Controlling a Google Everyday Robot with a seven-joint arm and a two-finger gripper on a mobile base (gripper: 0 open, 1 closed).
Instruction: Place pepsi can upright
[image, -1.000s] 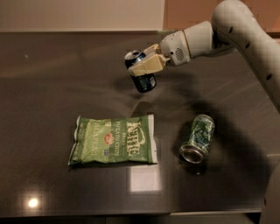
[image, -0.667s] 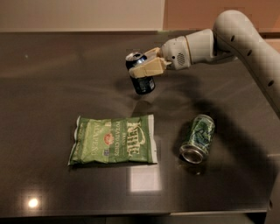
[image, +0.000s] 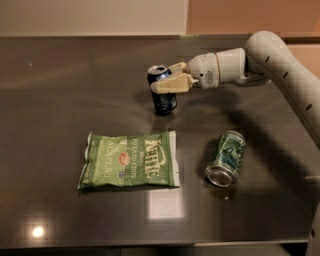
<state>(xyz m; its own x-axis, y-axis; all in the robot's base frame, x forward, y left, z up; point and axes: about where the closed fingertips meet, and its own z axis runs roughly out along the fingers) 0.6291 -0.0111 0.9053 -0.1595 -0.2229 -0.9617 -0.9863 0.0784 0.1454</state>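
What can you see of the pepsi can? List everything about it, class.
The pepsi can is a small dark blue metal can with light markings and a silver top rim. It is almost upright, slightly tilted, toward the back of the dark table. The tool is opening around its upper half from the picture's right. Whether its base touches the table is unclear.

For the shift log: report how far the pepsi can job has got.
Done: the pepsi can looks upright, its base seemingly on the table. In hand: the gripper is releasing it, jaws opening around its upper half. Left: finish opening the jaws and withdraw without tipping it.
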